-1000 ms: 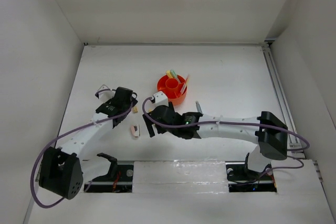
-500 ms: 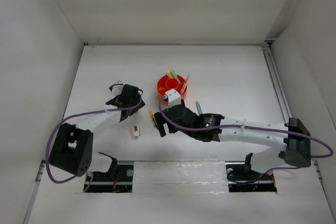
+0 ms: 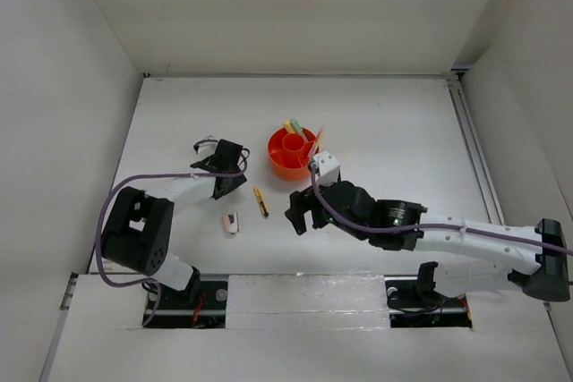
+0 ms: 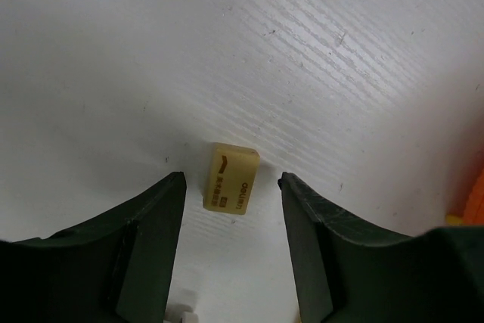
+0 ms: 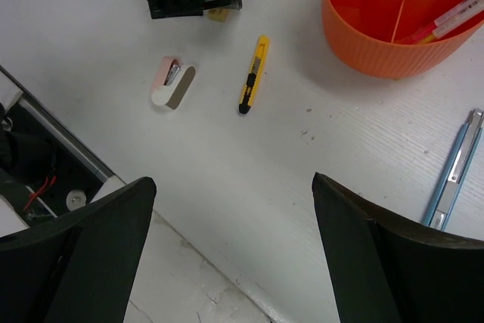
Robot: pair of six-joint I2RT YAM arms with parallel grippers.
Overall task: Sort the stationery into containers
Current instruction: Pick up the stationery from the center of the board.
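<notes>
The right gripper (image 3: 299,218) hangs nearest the arm bases, on the near side of the orange tub (image 3: 288,165) and slightly to its right. Its fingers (image 5: 98,255) are spread wide with nothing between them but bare white bench (image 3: 394,123).

To the near-left of the tub, and farthest from it, lies a small pink-and-white stapler (image 3: 231,222), rounded at one end, with a grey sleeve on top. Between that stapler and the tub lies a slim yellow-and-black pen-like item (image 3: 260,201), flat on the bench, its dark tip pointing toward the arm bases. In the right wrist view a thin grey-blue pen (image 5: 454,170) rests on the bench just outside the tub's ribbed wall.

The left gripper (image 3: 229,178) sits low to the left of the tub. Its dark fingers (image 4: 155,240) stand on either side of a tan eraser (image 4: 231,178), a small block with brown print on its top face. A gap shows on each side, so the fingers are released and do not grip it.

The tub is round, with ribbed sides, a central cup and thin dividers that split the outer ring. A yellow and a pale green marker (image 3: 291,124) lean out of its far compartments. A red pen (image 5: 446,24) lies slanted in the compartment on its right.
</notes>
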